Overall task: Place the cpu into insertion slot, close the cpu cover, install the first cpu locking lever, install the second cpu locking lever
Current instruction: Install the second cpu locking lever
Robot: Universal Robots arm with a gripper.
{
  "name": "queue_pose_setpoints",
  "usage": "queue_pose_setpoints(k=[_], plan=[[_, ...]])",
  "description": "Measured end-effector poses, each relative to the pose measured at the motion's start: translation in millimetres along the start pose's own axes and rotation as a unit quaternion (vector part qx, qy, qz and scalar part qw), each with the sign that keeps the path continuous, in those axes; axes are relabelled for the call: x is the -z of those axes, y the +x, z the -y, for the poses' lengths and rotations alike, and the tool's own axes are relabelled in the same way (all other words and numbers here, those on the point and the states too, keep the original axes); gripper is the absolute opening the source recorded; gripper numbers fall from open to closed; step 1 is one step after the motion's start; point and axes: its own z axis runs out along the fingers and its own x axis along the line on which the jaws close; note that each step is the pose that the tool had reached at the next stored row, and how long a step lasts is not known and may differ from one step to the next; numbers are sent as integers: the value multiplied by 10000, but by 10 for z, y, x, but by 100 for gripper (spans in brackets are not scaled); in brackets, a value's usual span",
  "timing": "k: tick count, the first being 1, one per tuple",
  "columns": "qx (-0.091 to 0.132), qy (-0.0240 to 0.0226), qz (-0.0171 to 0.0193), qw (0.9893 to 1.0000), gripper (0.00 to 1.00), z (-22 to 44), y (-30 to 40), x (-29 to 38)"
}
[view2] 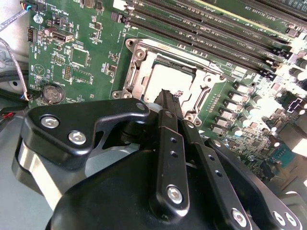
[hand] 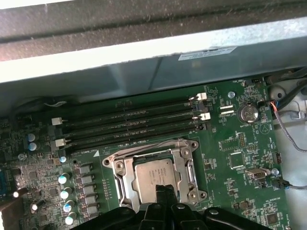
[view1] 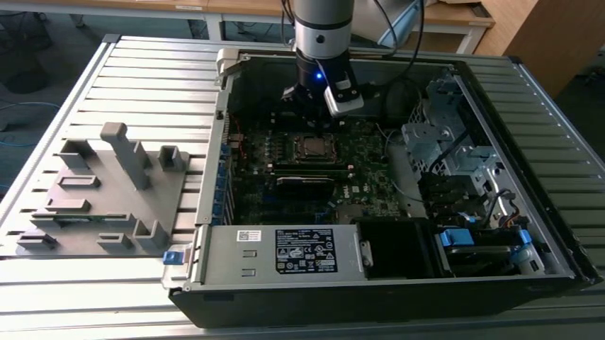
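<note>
The cpu (hand: 152,173) has a silvery top and lies in the insertion slot (hand: 107,162) on the green motherboard (view2: 76,52). Around it the cpu cover (hand: 122,184), a thin metal frame, lies flat. In the second wrist view the cpu (view2: 168,76) shows inside the cover (view2: 139,72). My gripper (view2: 169,96) hangs just above the chip, its black fingers pressed together and holding nothing. It also appears in the first wrist view as the gripper (hand: 164,189). In the exterior view the gripper (view1: 317,119) stands over the cpu (view1: 312,147). I cannot tell how the locking levers stand.
Long black memory slots (hand: 129,127) run beside the socket. Capacitors (hand: 64,179) and a coin battery (hand: 248,113) stand nearby. The open computer case (view1: 217,241) walls the board in. A grey fixture block (view1: 104,191) sits on the slatted table at the exterior view's left.
</note>
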Motion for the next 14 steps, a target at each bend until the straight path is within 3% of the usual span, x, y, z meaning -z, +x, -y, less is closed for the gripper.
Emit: queue_pose_setpoints(k=[14], plan=[[0, -2, 0, 10000, 10, 18, -5, 17]])
